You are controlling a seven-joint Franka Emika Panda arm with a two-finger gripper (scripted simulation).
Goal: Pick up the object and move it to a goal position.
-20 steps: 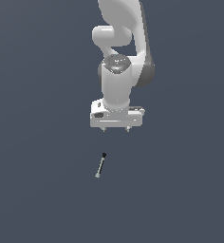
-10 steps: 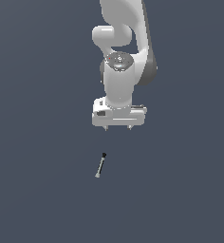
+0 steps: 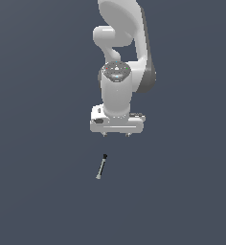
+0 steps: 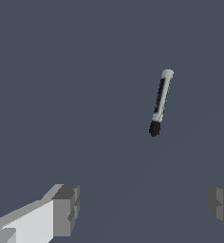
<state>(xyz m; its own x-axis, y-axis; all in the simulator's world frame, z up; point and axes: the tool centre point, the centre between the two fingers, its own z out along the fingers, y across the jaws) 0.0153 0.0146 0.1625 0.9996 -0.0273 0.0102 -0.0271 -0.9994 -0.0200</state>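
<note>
The object (image 3: 101, 167) is a tiny thin rod with a grey shaft, a black end and a pale tip. It lies flat on the dark grey surface, below the arm in the exterior view. It also shows in the wrist view (image 4: 160, 102). My gripper (image 3: 117, 135) hangs above the surface, beyond the rod's black end, pointing down. Its fingers (image 4: 66, 209) stand wide apart and hold nothing. The rod lies ahead of the gap between the fingers and does not touch them.
The white arm (image 3: 119, 62) rises above the gripper. The dark grey surface (image 3: 38, 191) fills both views.
The gripper has moved a little lower and toward the rod. The rod has not moved.
</note>
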